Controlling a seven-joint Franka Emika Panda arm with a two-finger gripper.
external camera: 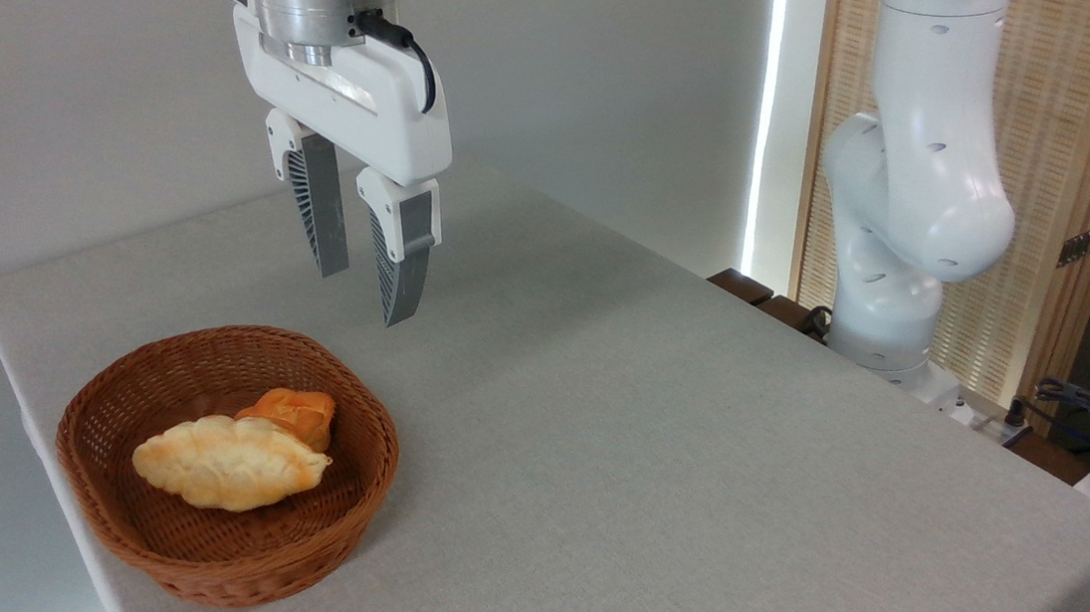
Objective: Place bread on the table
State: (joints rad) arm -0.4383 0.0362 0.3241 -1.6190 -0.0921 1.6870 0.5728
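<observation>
Pale, ridged bread (230,463) lies in the basket (356,508) near the table (690,460) corner; the gripper (364,297) hangs above, jaws wide apart, empty.

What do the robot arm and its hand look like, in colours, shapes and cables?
The arm is glossy white with rounded, bulging joints and small dark oval holes. The hand has a white boxy body under a silver metal ring, and a black cable curves along its side. Its two fingers are grey, ribbed and tapered, set in white mounts. No markings are readable.
</observation>
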